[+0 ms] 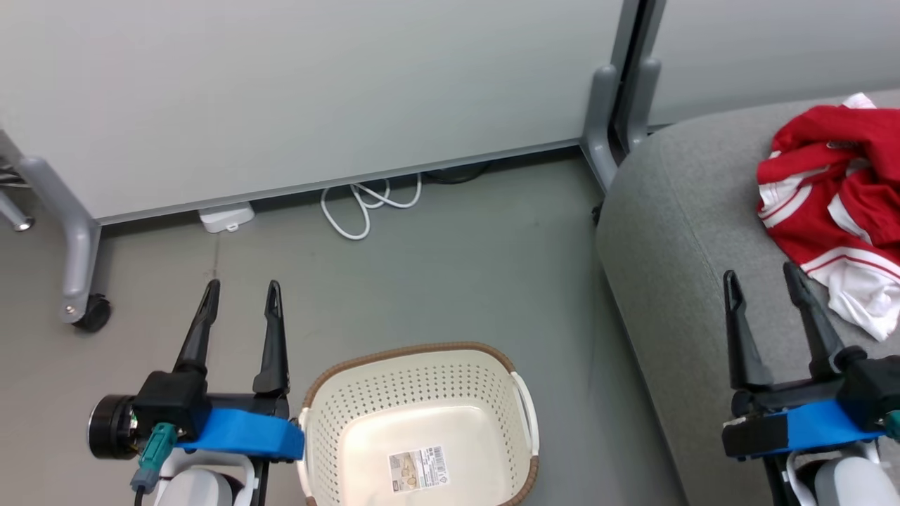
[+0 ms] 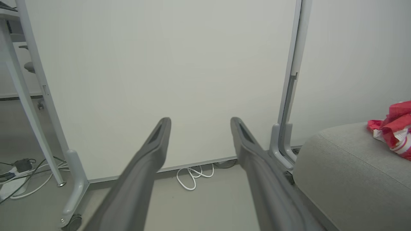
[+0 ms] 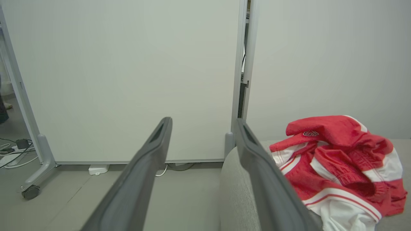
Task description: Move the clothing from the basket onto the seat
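Observation:
The red and white clothing [image 1: 840, 197] lies crumpled on the light-grey seat [image 1: 682, 232] at the right, also seen as clothing [image 3: 337, 163] on the seat [image 3: 234, 192] and clothing [image 2: 395, 128] on the seat [image 2: 346, 166]. The cream basket [image 1: 422, 422] with its brown rim stands on the floor at the bottom centre, holding just a paper label [image 1: 419, 469]. My left gripper [image 1: 240, 295] is open over the floor, left of the basket. My right gripper [image 1: 763, 281] is open above the seat, just left of the clothing, nothing between its fingers.
Grey partition panels on wheeled feet [image 1: 81, 309] stand behind. A coiled white cable [image 1: 369, 204] and a white power block [image 1: 226, 216] lie at the panel's base. Grey floor lies between basket and panels.

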{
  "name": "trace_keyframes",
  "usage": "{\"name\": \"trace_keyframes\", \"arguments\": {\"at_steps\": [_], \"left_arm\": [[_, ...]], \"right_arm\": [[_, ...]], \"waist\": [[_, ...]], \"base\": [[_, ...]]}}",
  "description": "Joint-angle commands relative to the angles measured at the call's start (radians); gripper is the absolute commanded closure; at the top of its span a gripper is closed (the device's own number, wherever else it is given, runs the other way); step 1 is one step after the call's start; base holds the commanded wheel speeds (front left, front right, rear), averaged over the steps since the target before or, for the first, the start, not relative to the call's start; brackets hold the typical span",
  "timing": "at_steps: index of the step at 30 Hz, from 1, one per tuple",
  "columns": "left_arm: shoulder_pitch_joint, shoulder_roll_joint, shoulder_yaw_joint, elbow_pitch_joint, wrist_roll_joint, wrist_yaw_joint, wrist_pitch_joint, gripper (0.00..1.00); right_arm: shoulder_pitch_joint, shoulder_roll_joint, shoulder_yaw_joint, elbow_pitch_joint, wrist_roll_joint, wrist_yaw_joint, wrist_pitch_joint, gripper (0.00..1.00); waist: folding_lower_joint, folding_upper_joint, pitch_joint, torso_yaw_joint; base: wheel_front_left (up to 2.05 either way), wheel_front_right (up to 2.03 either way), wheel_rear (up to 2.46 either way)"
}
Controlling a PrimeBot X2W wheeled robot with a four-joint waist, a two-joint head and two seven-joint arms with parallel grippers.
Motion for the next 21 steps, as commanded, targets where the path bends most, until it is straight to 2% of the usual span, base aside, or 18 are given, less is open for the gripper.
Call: {"name": "trace_keyframes", "arguments": {"at_steps": [1,8,21], "left_arm": [[0.015,-0.005,0.011,0.0,0.008,-0.008,-0.002,0.0],[0.056,-0.027,0.054,0.007,0.037,-0.032,-0.003,0.0],[0.07,-0.05,0.107,0.028,0.059,-0.052,-0.003,0.0]], "right_arm": [[0.019,0.008,0.004,0.009,0.006,0.0,0.0,0.0],[0.033,0.028,0.029,0.054,0.007,0.0,0.0,0.0],[0.033,0.051,0.06,0.124,0.009,0.0,0.0,0.0]], "waist": [[0.0004,-0.0001,-0.02,0.023],[0.0004,-0.0001,-0.035,0.052],[0.0004,-0.0001,-0.044,0.073]], "base": [[0.0,0.0,0.0],[0.0,0.0,0.0],[0.0,0.0,0.0]]}}
